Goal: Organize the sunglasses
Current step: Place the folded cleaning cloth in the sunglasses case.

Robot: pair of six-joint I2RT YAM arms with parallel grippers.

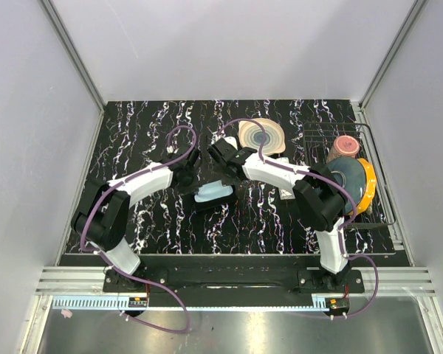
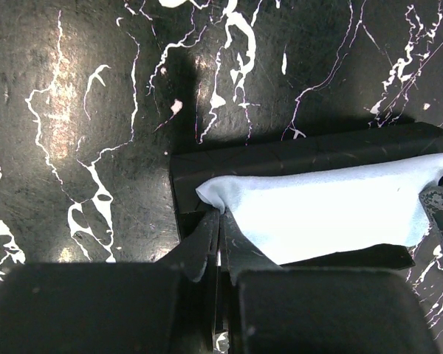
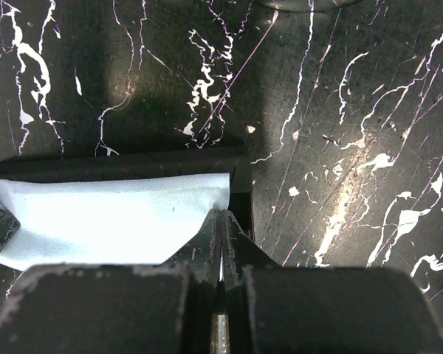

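Note:
The sunglasses are hidden; no amber lenses show in any view. A light blue cloth (image 1: 213,194) lies over the flat black case (image 1: 207,206) at the table's middle. My left gripper (image 1: 195,179) is shut on the cloth's left corner. In the left wrist view the gripper (image 2: 221,215) pinches the cloth (image 2: 325,214) over the case (image 2: 280,156). My right gripper (image 1: 229,175) is shut on the cloth's right corner. In the right wrist view the gripper (image 3: 221,215) pinches the cloth (image 3: 111,221) at the case's (image 3: 170,164) end.
A pink swirled plate (image 1: 262,136) lies at the back centre. A wire dish rack (image 1: 380,192) at the right holds a pink bowl (image 1: 345,144), a grey plate and a yellow one. A small white object (image 1: 286,194) lies beside the right arm.

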